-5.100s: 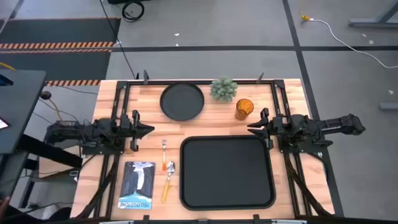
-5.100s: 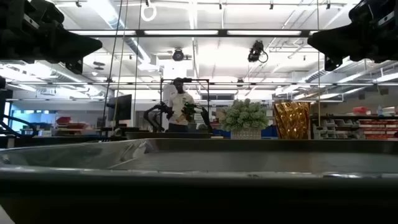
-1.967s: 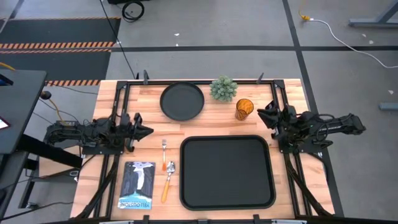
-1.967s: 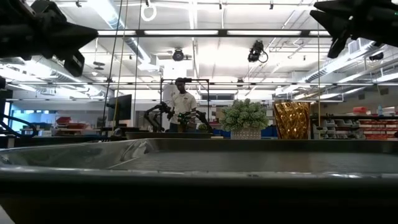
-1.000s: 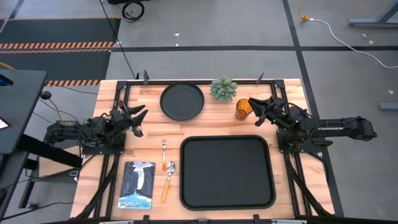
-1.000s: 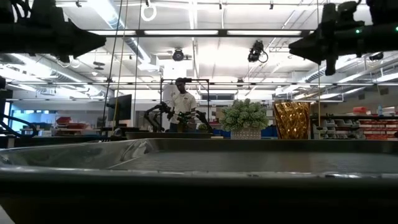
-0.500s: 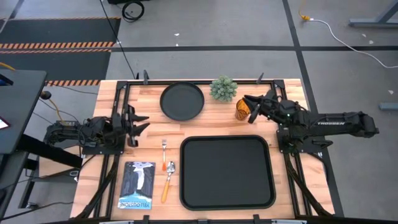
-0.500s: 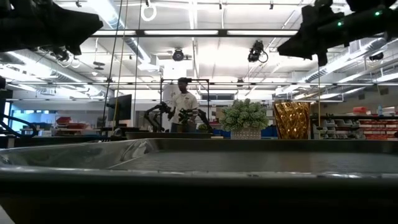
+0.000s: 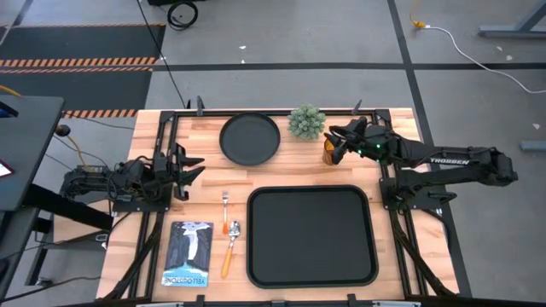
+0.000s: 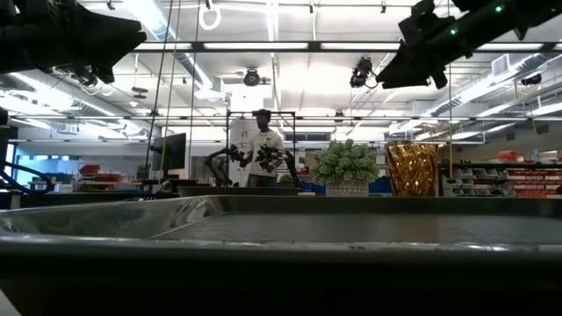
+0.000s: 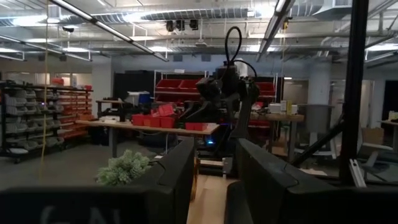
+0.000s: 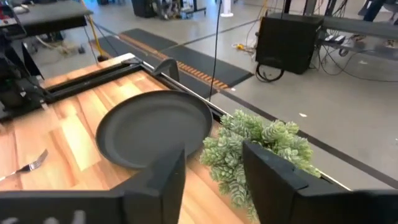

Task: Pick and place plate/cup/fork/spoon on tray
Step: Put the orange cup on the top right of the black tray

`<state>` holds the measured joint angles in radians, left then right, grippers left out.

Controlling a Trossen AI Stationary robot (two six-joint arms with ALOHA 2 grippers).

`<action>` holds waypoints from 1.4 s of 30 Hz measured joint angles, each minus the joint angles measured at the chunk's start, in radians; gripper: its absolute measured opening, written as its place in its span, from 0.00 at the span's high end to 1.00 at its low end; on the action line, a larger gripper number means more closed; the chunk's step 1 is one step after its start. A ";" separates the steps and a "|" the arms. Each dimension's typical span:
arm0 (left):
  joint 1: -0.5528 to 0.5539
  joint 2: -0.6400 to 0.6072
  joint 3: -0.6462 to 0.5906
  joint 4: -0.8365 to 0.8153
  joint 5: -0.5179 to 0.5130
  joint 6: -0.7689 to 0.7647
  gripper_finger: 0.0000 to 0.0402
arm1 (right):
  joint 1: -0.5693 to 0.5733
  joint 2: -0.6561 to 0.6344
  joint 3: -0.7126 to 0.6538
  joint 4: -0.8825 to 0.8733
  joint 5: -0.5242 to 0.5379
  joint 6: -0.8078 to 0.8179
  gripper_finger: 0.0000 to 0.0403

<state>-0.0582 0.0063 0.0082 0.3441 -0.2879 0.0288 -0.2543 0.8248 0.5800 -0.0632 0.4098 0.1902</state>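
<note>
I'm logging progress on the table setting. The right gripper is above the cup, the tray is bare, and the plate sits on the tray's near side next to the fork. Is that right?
Not quite: the plate sits on the table's far side, beyond the tray, not beside the fork. The high view shows it. The right gripper is above the cup, and the tray is bare.

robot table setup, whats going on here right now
The right gripper hangs open over the amber cup at the table's far right, nothing held yet. The left gripper waits open at the left edge. The tray holds nothing. The plate sits at the far side beside a small potted plant, and the fork and spoon lie left of the tray.
</note>
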 joint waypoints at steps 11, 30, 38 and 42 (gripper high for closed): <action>0.000 0.000 0.000 -0.004 -0.061 0.006 0.68 | -0.042 0.073 0.085 -0.069 -0.045 -0.008 0.43; 0.000 0.000 0.000 -0.006 -0.117 0.042 0.68 | -0.143 0.098 0.150 -0.217 -0.120 0.012 0.31; 0.000 0.000 0.000 0.011 -0.146 0.062 0.68 | -0.167 0.229 0.256 -0.489 -0.155 0.019 0.31; 0.000 0.000 0.000 0.012 -0.146 0.066 0.68 | -0.177 0.283 0.320 -0.630 -0.154 0.039 0.33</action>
<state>-0.0578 0.0065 0.0082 0.3565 -0.4339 0.0948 -0.4313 1.1082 0.9002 -0.6930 0.2556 0.2291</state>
